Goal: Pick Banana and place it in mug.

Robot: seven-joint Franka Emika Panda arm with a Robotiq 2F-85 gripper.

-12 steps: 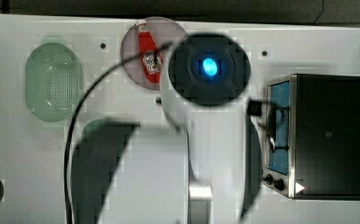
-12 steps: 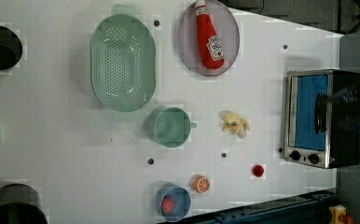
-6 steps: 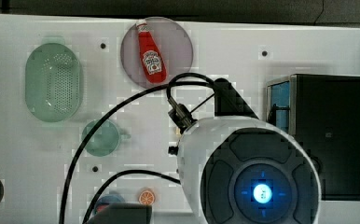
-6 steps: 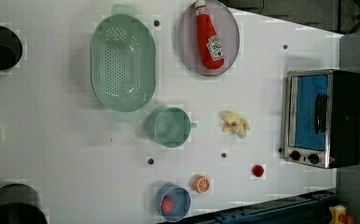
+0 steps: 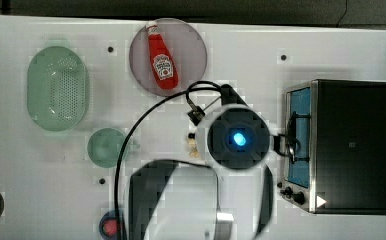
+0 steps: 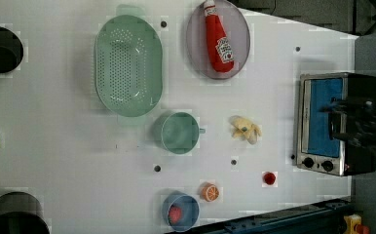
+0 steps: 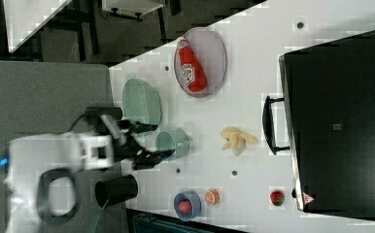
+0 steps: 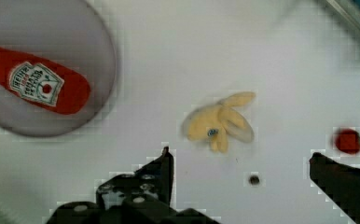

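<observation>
gripper (image 8: 238, 161) open, fingers wide apart, empty, above table | banana (image 6: 245, 129) lying on white table (image 6: 54, 161), left view centre-right, between mug (image 6: 178, 132) and toaster oven (image 6: 334, 122) | mug upright, empty

The top view looks straight down on the white tabletop (image 5: 331, 45) from high above, with the arm's body directly beneath it. The left view is also overhead, slightly slanted, taking in the tabletop from the colander (image 6: 127, 63) to the toaster oven (image 6: 337, 122). The right view looks down from beyond the toaster oven's side. All three share the ketchup plate (image 5: 191, 45) and mug (image 6: 178, 132). The wrist view hangs well above the banana (image 8: 220, 123).
</observation>
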